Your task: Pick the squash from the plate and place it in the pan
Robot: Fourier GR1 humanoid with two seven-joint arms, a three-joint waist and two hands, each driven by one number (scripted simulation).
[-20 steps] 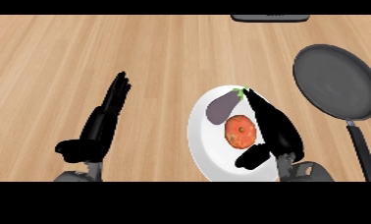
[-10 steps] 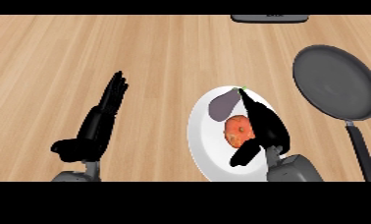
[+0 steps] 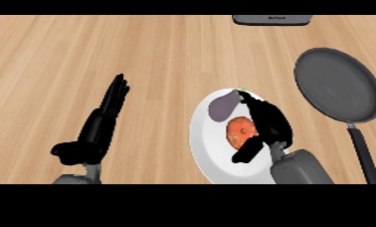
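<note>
Head view: right hand (image 3: 270, 124), fingers unclenched, at the squash's (image 3: 236, 132) three o'clock on the plate (image 3: 203, 144); left hand (image 3: 98, 129) released.

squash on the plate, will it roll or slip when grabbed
The squash looks round and smooth, so it would probably roll on the plate if nudged. It likely stays stiff in a grasp, though its curved skin might slip. The eggplant lies close beside it and may get bumped by the right hand.
</note>
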